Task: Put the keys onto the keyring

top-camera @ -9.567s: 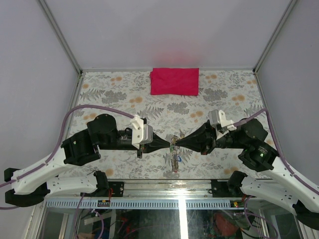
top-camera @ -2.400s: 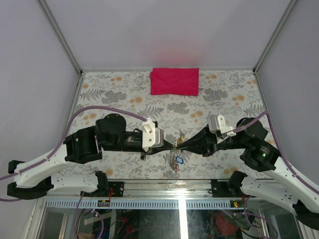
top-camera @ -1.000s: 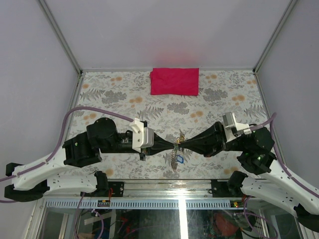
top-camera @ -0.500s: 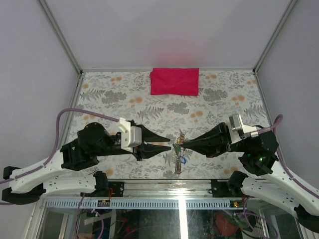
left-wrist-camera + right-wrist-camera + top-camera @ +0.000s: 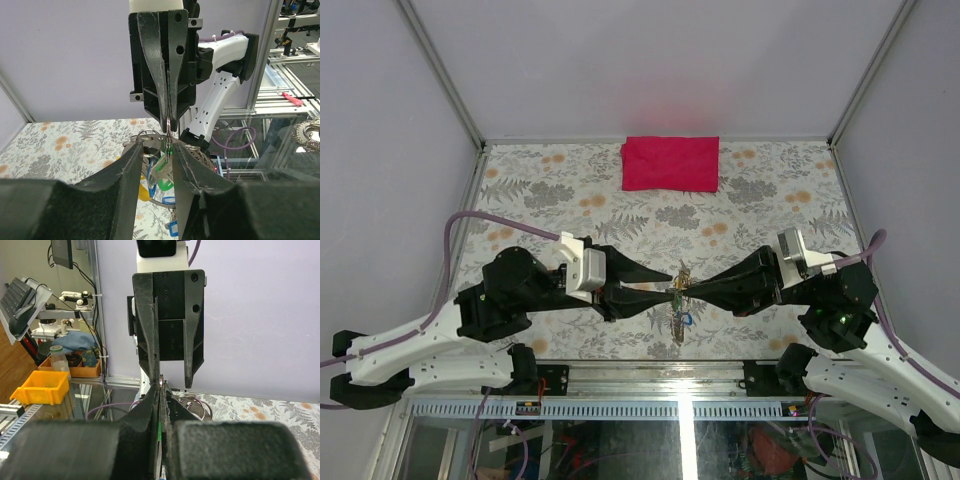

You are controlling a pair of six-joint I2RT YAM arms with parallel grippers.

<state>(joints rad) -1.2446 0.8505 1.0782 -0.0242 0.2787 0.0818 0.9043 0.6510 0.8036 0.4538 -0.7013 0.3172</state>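
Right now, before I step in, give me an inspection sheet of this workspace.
Surface: floral-patterned table.
Job's things: keyring pinched by the right gripper; keys with coloured tags hang below it.
Clutter: folded red cloth at the far edge.
Grippers: left gripper open, fingers either side of the keys; right gripper shut on the keyring.
Cables: purple cable along each arm, apart from the keys.
Surroundings: grey walls; metal rails at the near edge.

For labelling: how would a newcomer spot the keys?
Near the flowered table's front edge, the left hand and right hand face tip to tip. The keys hang there: a tiny silvery bunch with blue and green tags, unlike the flat red cloth behind.
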